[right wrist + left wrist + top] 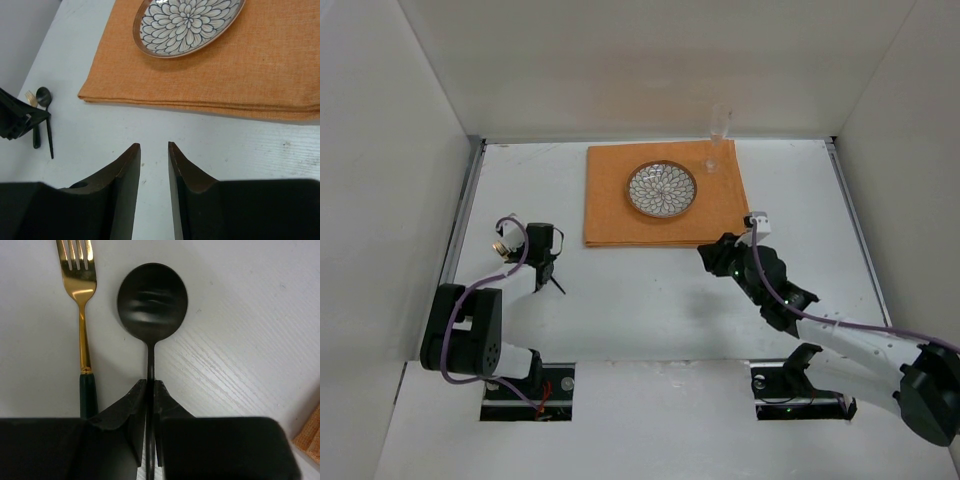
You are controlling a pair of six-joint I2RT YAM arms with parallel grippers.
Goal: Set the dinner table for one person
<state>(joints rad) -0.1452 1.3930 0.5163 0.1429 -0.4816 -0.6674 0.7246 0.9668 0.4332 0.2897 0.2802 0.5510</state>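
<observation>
Worktop [650, 300]: spoon [152, 300], fork [80, 290] left of plate [661, 189].
Left hand [150, 385]: clamped on spoon handle.
Right hand [154, 147]: narrow gap, empty.
Risk: thin handle may pivot, slip.

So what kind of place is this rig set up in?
Probably a lab test cell, no real dining room: the white dinner table is boxed in by bare white walls, with a staged orange cloth, floral plate and stemmed glass.

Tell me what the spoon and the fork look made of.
Spoon: likely metal, matte black finish, with dull blurred reflections in its bowl. Fork: probably polished gold-toned metal, bright glints along the neck; dark green handle, material unclear.
</observation>
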